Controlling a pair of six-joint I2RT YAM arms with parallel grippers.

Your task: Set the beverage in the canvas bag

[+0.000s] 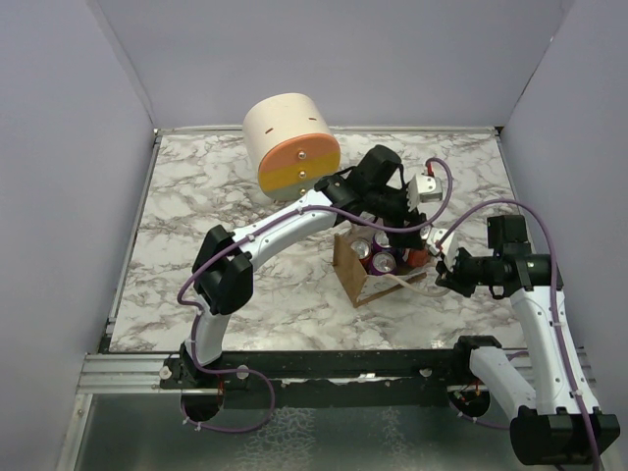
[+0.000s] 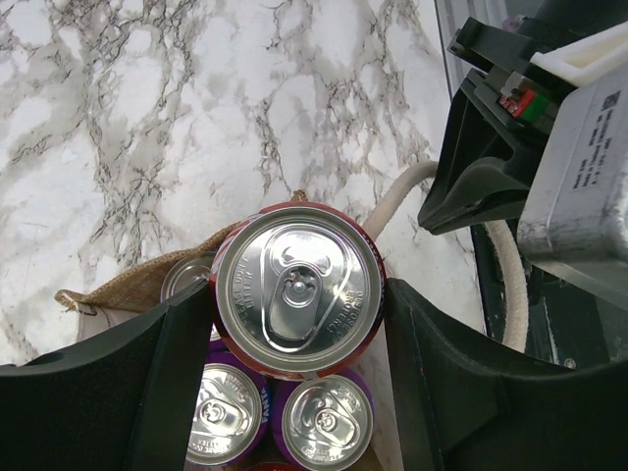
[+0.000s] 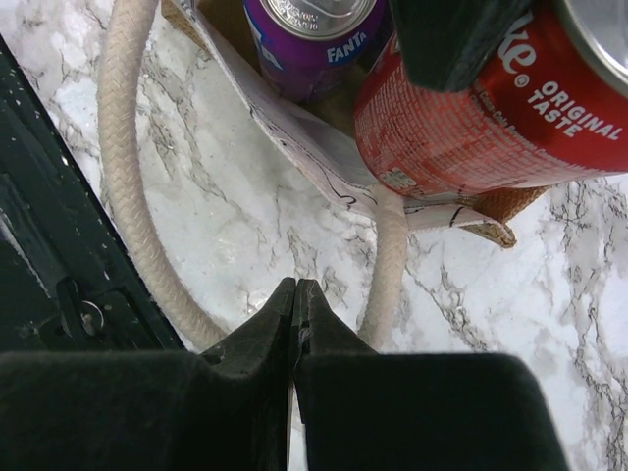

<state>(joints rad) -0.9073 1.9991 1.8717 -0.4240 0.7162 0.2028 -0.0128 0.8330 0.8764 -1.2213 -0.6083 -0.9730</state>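
Note:
My left gripper (image 2: 299, 329) is shut on a red cola can (image 2: 299, 289), one black finger (image 2: 162, 378) on each side of it. The can hangs over the right end of the canvas bag (image 1: 350, 277), its lower end behind the bag's wall (image 3: 324, 167). Two purple Fanta cans (image 2: 319, 422) and another silver can top stand inside the bag. My right gripper (image 3: 294, 289) is shut on the bag's cream rope handle, well above the marble just right of the bag. The red can (image 3: 491, 108) looms close above it.
A big cream cylinder with an orange-yellow face (image 1: 289, 142) stands at the back, left of the left arm. Grey walls enclose the marble table (image 1: 196, 245) on three sides. The right arm's body (image 2: 579, 167) sits close to the right of the left gripper.

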